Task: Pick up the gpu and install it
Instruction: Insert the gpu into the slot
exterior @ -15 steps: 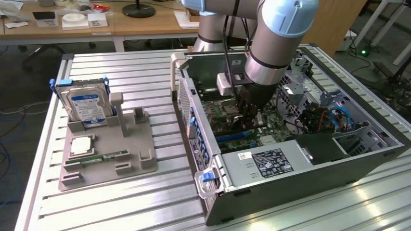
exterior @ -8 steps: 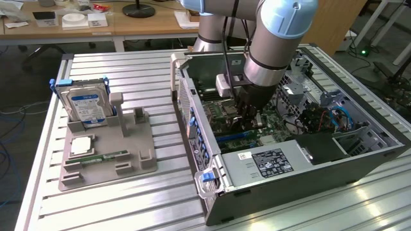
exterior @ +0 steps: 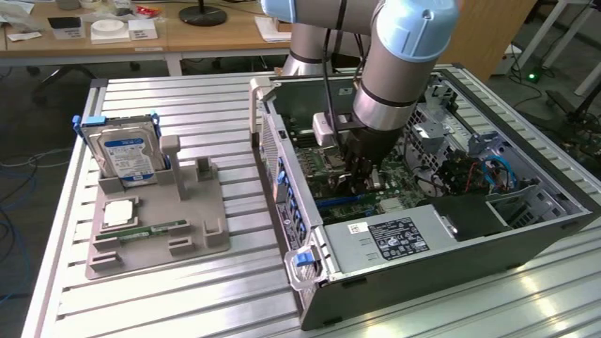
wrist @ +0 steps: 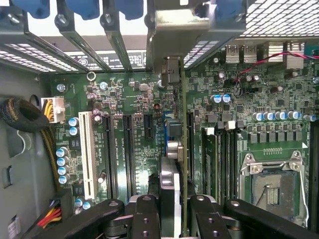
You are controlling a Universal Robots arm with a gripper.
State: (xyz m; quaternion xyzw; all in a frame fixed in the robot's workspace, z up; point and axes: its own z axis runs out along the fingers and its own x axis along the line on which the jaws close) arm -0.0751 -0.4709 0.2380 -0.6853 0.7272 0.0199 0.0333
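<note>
The gpu [wrist: 183,149] stood on edge inside the open computer case [exterior: 526,232], low over the motherboard [wrist: 124,129], its bracket at the case's rear wall, with little room on either side. The arm [exterior: 395,63] hung straight down into the case, its claw [wrist: 172,209] clamped on the gpu's upper edge.

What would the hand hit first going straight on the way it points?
Probably the motherboard, around the blue slot. The graphics card clamped in the hand sticks out ahead of it, so the card's edge would likely land first. How much gap remains is unclear.

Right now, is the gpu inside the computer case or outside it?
Inside: the gripper holds the gpu edge-on above the motherboard; seated or not, cannot tell.
</note>
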